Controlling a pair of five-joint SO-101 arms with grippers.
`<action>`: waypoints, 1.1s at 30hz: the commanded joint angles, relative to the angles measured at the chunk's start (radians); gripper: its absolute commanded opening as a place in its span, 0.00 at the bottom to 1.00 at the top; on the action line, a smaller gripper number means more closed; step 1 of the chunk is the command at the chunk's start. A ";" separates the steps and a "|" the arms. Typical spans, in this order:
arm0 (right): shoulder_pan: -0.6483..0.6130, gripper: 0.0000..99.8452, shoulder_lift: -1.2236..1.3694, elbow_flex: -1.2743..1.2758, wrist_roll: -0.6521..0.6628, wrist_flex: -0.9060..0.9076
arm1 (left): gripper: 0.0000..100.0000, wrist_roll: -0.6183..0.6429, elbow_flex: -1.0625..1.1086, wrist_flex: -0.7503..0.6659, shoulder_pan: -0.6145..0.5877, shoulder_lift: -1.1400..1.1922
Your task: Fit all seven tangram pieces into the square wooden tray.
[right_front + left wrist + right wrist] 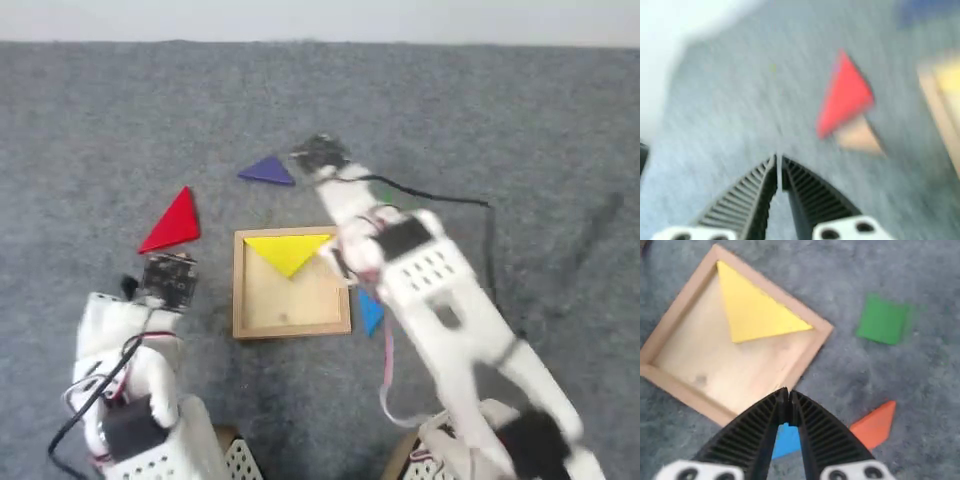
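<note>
The tray [290, 326] sat in the middle of the tabletop [520, 120]. The first triangle [288, 250] lay inside it, against the far wall. The second triangle [175, 222] lay left of the tray, apart from it. The third triangle [268, 171] lay behind the tray. A small piece [370, 312] lay just beside the tray's right wall. The square piece [883, 319] and one more piece [875, 424] lay farther out on that side.

Square wooden tray [290, 331] lies flat with just the yellow triangle [287, 250] inside, while the red triangle [175, 222], purple triangle [268, 171], blue piece [370, 312], green square [883, 320] and orange piece [875, 425] sit scattered around it.
</note>
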 commanded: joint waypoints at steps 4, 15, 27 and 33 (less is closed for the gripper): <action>-0.067 0.01 -0.269 0.399 -0.014 -0.401 | 0.02 0.048 -0.205 -0.084 -0.009 0.227; -0.081 0.01 -0.369 0.465 -0.037 -0.397 | 0.02 0.086 -0.843 -0.071 -0.008 1.349; -0.085 0.01 -0.367 0.480 -0.041 -0.414 | 0.19 -0.144 -1.320 0.176 0.147 1.924; -0.085 0.01 -0.367 0.480 -0.041 -0.414 | 0.23 -0.144 -1.457 0.176 0.144 2.105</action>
